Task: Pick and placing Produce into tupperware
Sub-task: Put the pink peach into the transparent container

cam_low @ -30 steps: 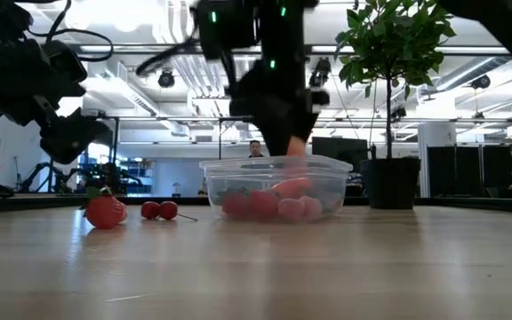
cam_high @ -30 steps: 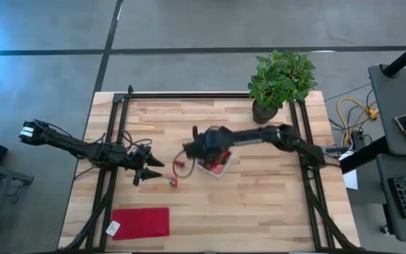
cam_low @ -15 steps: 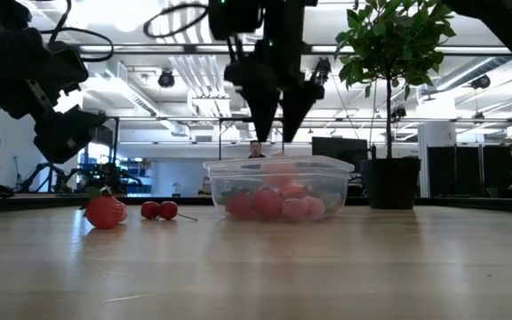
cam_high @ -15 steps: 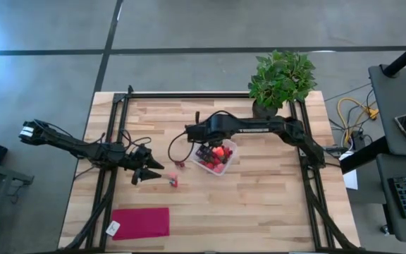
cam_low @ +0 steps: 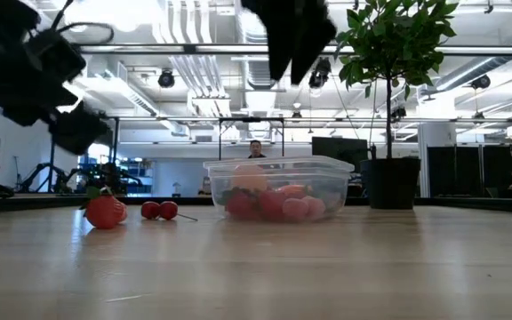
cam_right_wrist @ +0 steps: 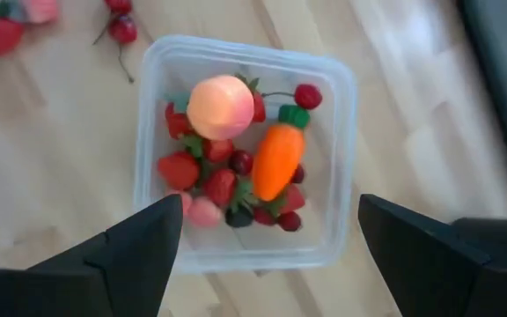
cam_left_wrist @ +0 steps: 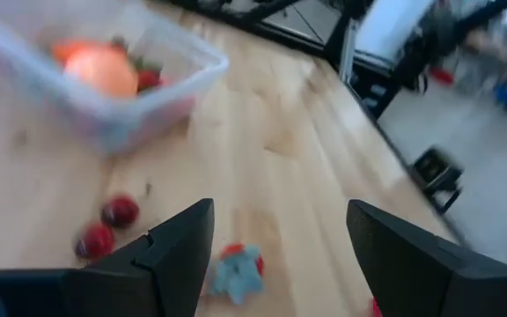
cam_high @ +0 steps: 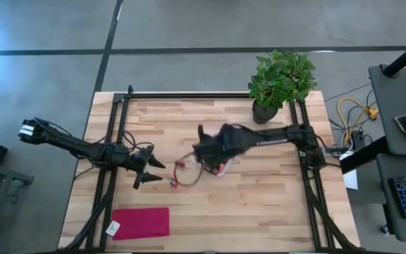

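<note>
Container (cam_right_wrist: pixel 245 150): clear square tub with rounded corners, standing near the middle of the wooden table (cam_high: pixel 259 204), directly under my right gripper (cam_right_wrist: pixel 267 242).

Contents of the container: one pale orange round fruit (cam_right_wrist: pixel 220 106) at one side; one carrot (cam_right_wrist: pixel 276 158) with its green end clear of the wall, lying beside the fruit; small dark-red berries (cam_right_wrist: pixel 221 187) packed around and under both.

Loose on the table, outside the container: a pair of cherries (cam_low: pixel 159 210) on a stem, near the tub; a strawberry (cam_low: pixel 105 212) with a green top, just beyond them. Both sit between the container and my left gripper (cam_left_wrist: pixel 275 238).

Right gripper: hangs above the container, fingers spread wide, nothing between them.

Left gripper: over the table's left part, well apart from the container, fingers wide, holding nothing. The strawberry lies on the wood just ahead of its tips, the cherries slightly farther on.

Other items: red cloth (cam_high: pixel 140 221), flat at the table's near left corner; potted plant (cam_high: pixel 280 81) at the far edge, right of centre.
</note>
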